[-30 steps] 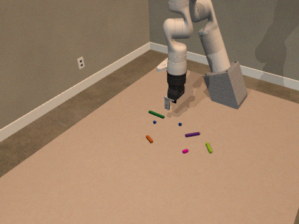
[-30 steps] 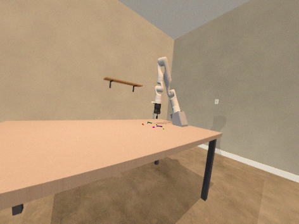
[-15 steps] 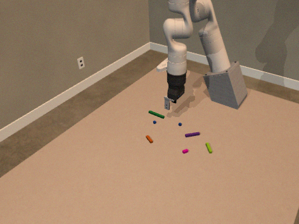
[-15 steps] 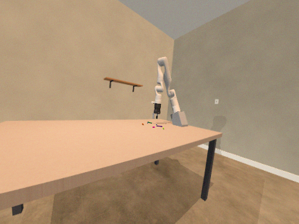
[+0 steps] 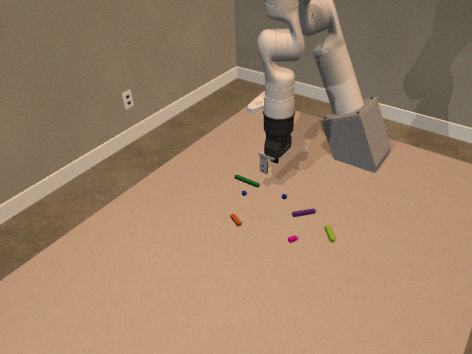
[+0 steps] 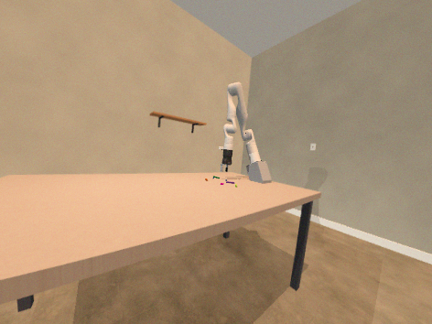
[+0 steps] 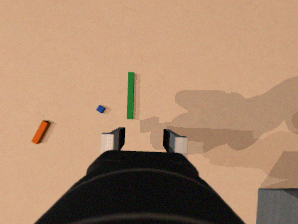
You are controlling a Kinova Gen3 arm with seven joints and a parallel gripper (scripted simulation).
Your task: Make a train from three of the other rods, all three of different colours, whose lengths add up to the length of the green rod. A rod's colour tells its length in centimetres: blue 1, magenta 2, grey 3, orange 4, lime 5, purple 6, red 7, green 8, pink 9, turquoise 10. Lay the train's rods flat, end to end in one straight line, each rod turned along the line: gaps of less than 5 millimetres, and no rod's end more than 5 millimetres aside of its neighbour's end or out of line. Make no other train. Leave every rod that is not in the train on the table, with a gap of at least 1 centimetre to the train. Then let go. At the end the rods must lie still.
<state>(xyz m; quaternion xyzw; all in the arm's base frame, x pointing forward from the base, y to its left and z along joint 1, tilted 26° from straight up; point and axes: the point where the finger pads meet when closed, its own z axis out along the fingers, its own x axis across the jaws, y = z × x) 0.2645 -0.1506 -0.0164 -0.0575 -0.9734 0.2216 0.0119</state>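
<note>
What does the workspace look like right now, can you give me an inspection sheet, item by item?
Surface: tan table, rods scattered near the arm's base.
Job's things: green rod flat, close to the tool; two blue rods; orange rod; purple rod; magenta rod; lime rod. All lie apart, no train begun.
Clutter: nothing seen.
Grippers: tool open, holding nothing, hanging above the table just short of the green rod's end.
Cables: nothing seen.
Surroundings: wall shelf, wall socket, brown floor.
</note>
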